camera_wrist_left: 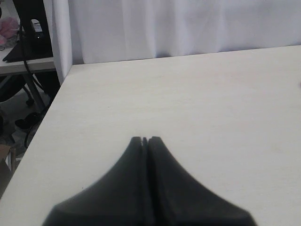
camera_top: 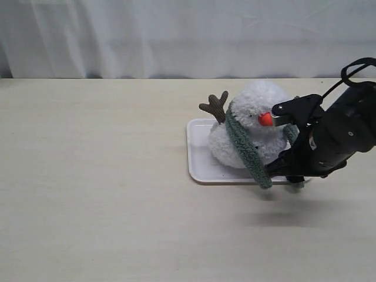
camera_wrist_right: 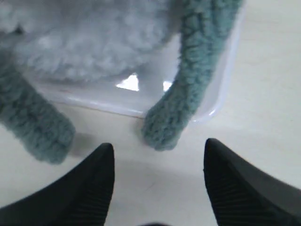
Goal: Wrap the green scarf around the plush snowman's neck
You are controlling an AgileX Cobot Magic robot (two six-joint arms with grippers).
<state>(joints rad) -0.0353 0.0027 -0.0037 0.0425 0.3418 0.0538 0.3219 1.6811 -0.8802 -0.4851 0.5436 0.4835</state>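
Claws differ: the right claw (camera_wrist_right: 159,145) is part open and grips nothing. The green scarf (camera_top: 244,147) hangs round the neck (camera_top: 268,131) of the plush snowman (camera_top: 258,100). Its two rounded ends drop past the tray (camera_top: 197,154) edge just ahead of this claw's fingertips. The left claw (camera_wrist_left: 145,140) is pressed together, empty, with only bare table (camera_wrist_left: 211,94) ahead.

Bare table (camera_top: 94,188) open across the left half and bottom of the frame, plush snowman (camera_top: 258,103) on white tray (camera_top: 197,153) blocking right of centre, green scarf (camera_top: 247,150) ends overhanging its lower edge, right arm (camera_top: 346,129) crowding the right side
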